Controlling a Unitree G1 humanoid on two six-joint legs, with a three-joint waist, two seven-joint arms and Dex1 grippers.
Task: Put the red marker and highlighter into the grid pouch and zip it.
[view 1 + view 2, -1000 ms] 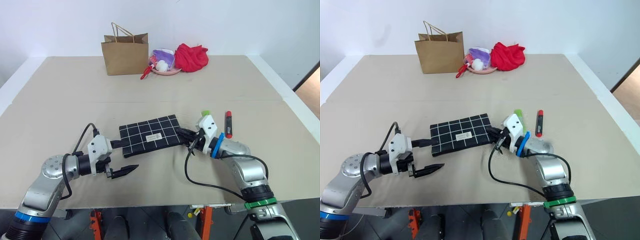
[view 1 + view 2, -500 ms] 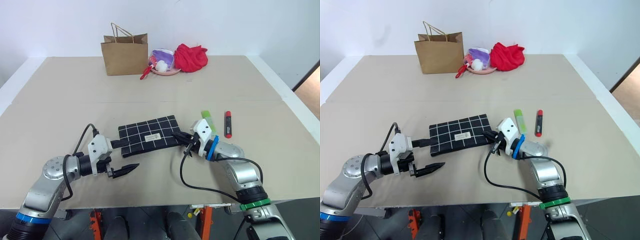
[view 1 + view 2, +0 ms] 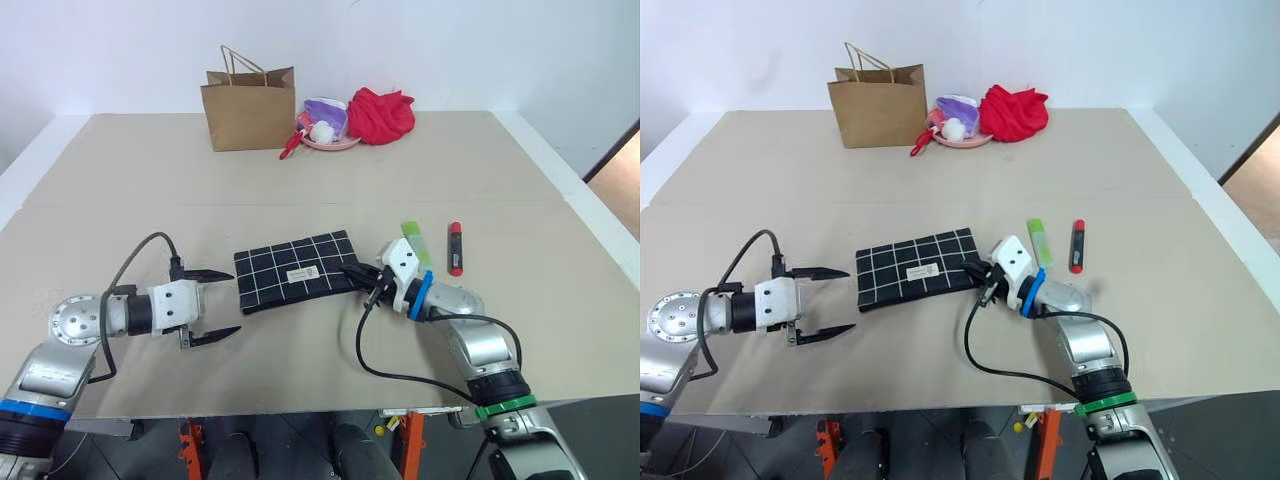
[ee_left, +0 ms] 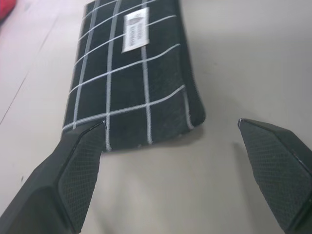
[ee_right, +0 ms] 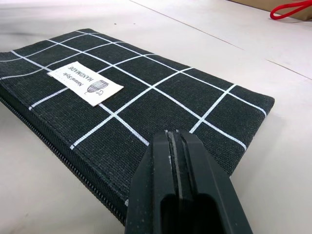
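The grid pouch [image 3: 298, 272], black with white lines and a small white label, lies flat in the middle of the table [image 3: 120, 190]. At its left end my left gripper [image 3: 222, 304] stands open, one finger pointing at the pouch's left edge and one on the near side of the pouch, touching nothing. My right gripper [image 3: 355, 272] is shut at the pouch's right end [image 5: 122, 97], with nothing visible between its fingers [image 5: 178, 146]. The light green highlighter [image 3: 414, 240] and the red marker [image 3: 456, 248] lie side by side just right of my right hand.
A brown paper bag [image 3: 250, 105] stands at the back of the table, beside a pink plate [image 3: 330, 142] of small items, a red-handled item [image 3: 292, 148] and a red cloth [image 3: 382, 113]. A black cable [image 3: 370, 350] loops over the table from my right wrist.
My left gripper has rolled and drawn back to the left, off the pouch's left corner. The right hand has shifted slightly left, uncovering the highlighter.
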